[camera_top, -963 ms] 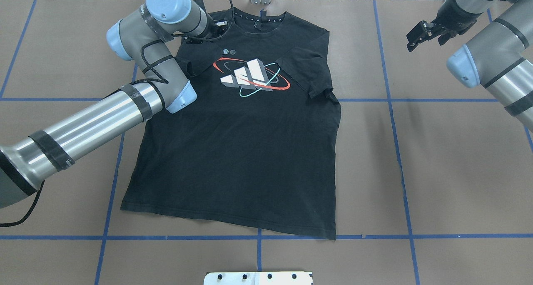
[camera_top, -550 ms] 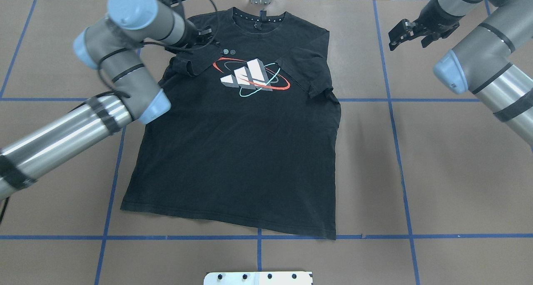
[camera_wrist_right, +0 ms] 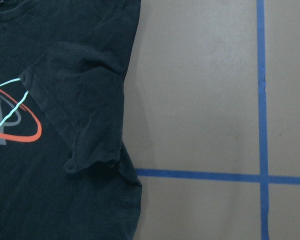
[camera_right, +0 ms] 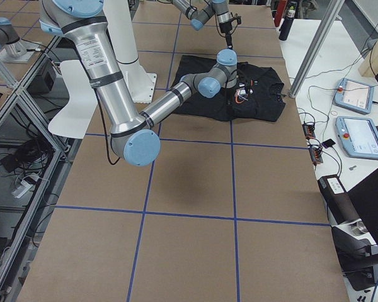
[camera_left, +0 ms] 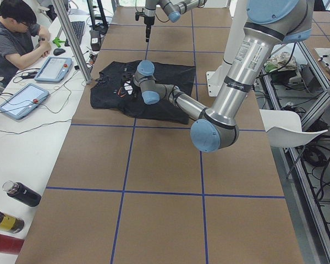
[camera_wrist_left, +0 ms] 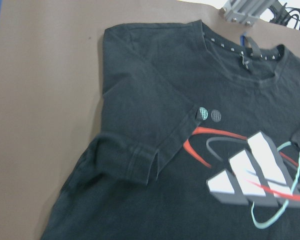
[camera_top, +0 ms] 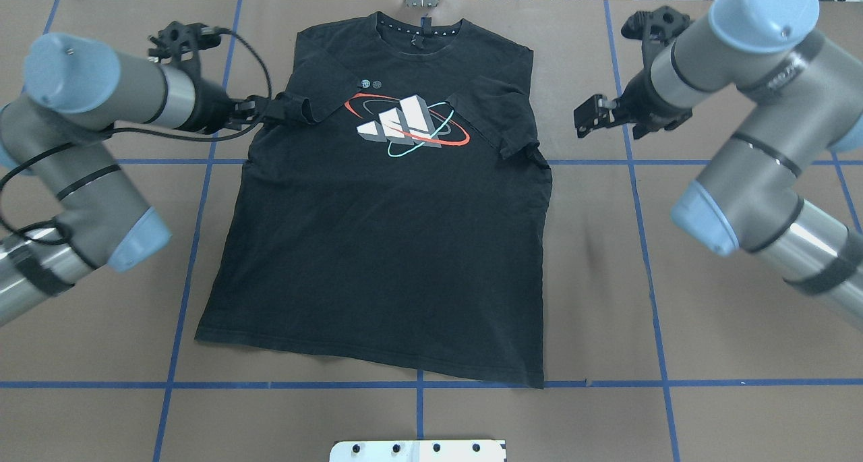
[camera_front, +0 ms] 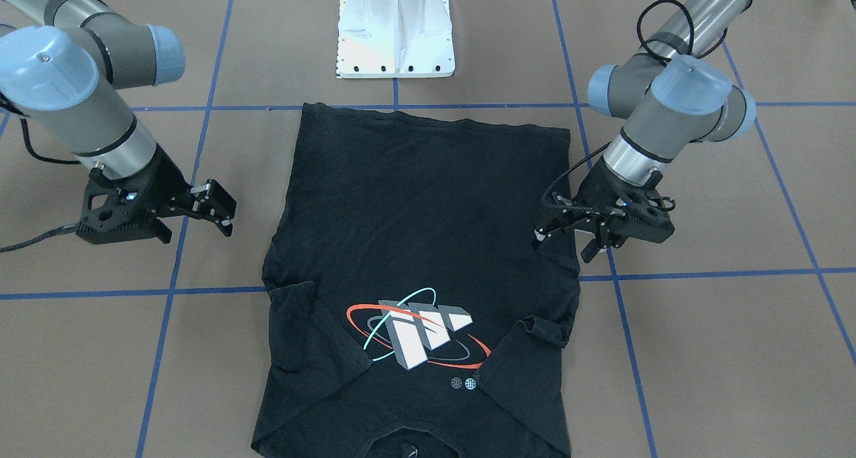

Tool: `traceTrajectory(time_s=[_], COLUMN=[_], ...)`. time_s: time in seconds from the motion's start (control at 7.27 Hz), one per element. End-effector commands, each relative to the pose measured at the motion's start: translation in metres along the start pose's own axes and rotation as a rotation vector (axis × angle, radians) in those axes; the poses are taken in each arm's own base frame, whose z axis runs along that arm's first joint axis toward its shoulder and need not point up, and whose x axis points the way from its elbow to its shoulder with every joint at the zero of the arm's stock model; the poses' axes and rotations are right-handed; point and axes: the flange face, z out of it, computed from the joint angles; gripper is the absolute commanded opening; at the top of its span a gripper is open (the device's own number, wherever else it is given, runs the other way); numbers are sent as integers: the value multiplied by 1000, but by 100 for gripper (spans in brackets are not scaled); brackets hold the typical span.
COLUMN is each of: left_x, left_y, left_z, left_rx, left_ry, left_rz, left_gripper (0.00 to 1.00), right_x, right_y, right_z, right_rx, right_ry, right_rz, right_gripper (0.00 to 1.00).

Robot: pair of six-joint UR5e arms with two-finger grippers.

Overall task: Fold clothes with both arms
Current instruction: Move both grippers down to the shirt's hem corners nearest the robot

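Brown table (camera_top: 741,421), blue tape grid (camera_top: 270,385), black T-shirt (camera_top: 384,246) spread print-up, sleeves folded in

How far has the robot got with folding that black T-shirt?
Early on. The black short-sleeved T-shirt with the white-grey block print lies flat, print up, with both sleeves already turned in over the chest. Nothing is gripped: the left gripper hovers open at the shirt's edge, the right gripper open beside it, apart. The body is not yet folded; the hem lies fully spread.

Overhead and front cameras are facing each other across the T-shirt (camera_top: 384,246); wrist cameras are framing its sleeves close-up.
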Motion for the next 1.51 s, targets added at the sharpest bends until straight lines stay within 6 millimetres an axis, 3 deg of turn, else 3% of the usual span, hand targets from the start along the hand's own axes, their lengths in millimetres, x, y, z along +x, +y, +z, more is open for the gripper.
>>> traceTrajectory(time_s=[0.0, 0.14, 0.41, 0.69, 0.96, 1.24, 1.38], left_x=[-15, -30, -36, -60, -66, -62, -62], left_y=[51, 78, 136, 193, 222, 239, 242], left_z=[-38, -41, -43, -42, -35, -27, -25], left_rx=[-73, -109, -187, -192, -224, -241, -248], left_ry=[42, 25, 16, 23, 14, 8, 7], left_rz=[22, 20, 45, 86, 100, 116, 118], left_gripper=[100, 100, 100, 100, 100, 100, 94], right_x=[-19, -30, -46, -61, -65, -65, -64], right_y=[105, 149, 233, 284, 294, 294, 295], right_z=[-16, -21, -23, -11, -7, -6, -4], right_rx=[-6, -9, -12, 3, 15, 14, 14], right_ry=[-28, -35, -30, -18, -17, -14, -9], right_rz=[46, 69, 95, 106, 92, 92, 92], right_gripper=[100, 100, 100, 100, 100, 100, 100])
